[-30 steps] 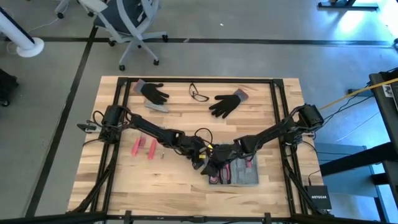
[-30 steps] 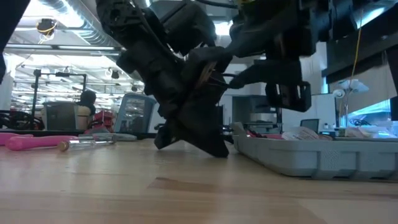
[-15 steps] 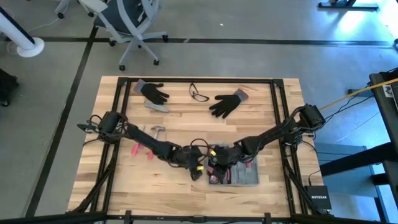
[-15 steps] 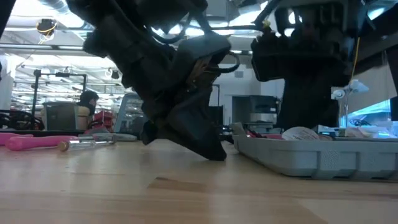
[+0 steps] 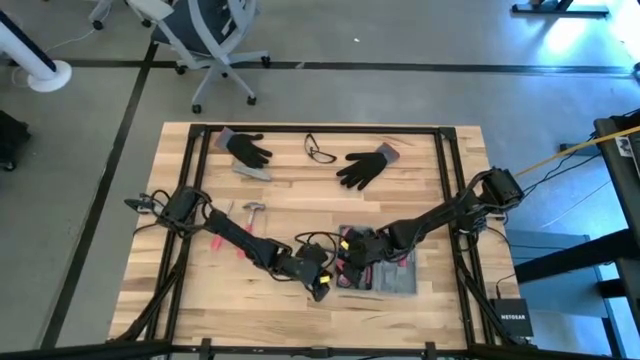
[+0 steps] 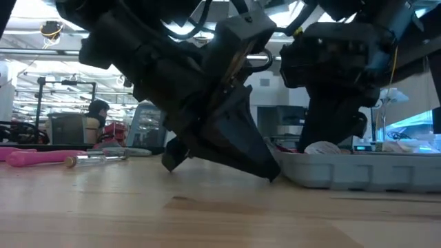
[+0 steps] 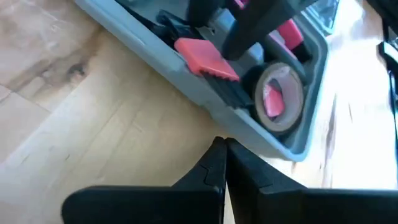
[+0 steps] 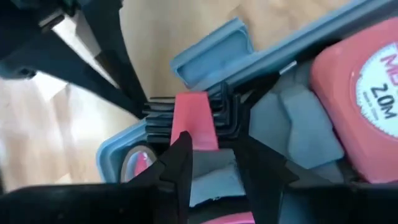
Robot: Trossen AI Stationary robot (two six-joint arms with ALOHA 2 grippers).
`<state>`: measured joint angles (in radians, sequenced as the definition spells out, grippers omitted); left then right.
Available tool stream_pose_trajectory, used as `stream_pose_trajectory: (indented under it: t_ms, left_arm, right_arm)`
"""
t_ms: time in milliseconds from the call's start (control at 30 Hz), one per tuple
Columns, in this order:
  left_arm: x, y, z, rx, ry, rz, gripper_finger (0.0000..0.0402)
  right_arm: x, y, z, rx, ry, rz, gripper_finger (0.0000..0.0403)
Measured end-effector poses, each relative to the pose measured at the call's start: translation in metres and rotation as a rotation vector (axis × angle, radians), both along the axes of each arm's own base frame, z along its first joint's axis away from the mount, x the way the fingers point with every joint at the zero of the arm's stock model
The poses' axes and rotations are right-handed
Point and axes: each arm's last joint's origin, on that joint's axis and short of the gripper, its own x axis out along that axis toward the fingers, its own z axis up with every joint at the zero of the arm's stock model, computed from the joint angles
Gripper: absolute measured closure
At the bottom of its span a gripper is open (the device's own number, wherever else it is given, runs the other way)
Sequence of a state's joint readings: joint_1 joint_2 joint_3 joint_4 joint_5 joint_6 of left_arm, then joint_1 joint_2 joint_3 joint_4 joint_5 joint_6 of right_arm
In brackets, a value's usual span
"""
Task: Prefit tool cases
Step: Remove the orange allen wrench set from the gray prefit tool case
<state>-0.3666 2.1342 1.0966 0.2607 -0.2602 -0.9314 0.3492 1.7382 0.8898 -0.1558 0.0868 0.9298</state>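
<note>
The tool case (image 5: 385, 275) lies open on the wooden table (image 5: 430, 175), toward its front edge on the right arm's side; its grey-blue tray holds red-handled tools, and the right wrist view shows a red tape measure (image 8: 364, 106) seated in one moulded slot and a red-and-black set of hex keys (image 8: 194, 118) in another; the left wrist view also shows a roll of tape (image 7: 277, 96) near one corner of the tray. The left gripper (image 5: 320, 287) sits low at the table just beside the case's near-left edge, its two fingers pressed together with nothing between them, tips just short of the case wall in the left wrist view. The right gripper (image 5: 352, 262) hangs over the left end of the case, fingers partly apart and straddling the hex-key set; whether they actually clamp it cannot be told. Farther back lie two black gloves (image 5: 245, 148) and a pair of glasses (image 5: 319, 151); loose red-handled tools (image 5: 230, 237) and a hammer (image 5: 252, 209) lie by the left arm.
</note>
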Motion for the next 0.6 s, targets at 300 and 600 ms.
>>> stream_pose_trajectory:
  t_ms: [300, 600]
  left_arm:
    - [0.005, 0.013, 0.000, 0.035, -0.014, 0.024, 0.0401]
    - [0.007, 0.020, 0.001, 0.085, -0.022, 0.011, 0.0401]
  right_arm:
    - [0.003, -0.002, -0.003, -0.084, -0.034, 0.023, 0.0325]
    - [0.024, 0.002, 0.005, 0.014, -0.256, -0.016, 0.0386]
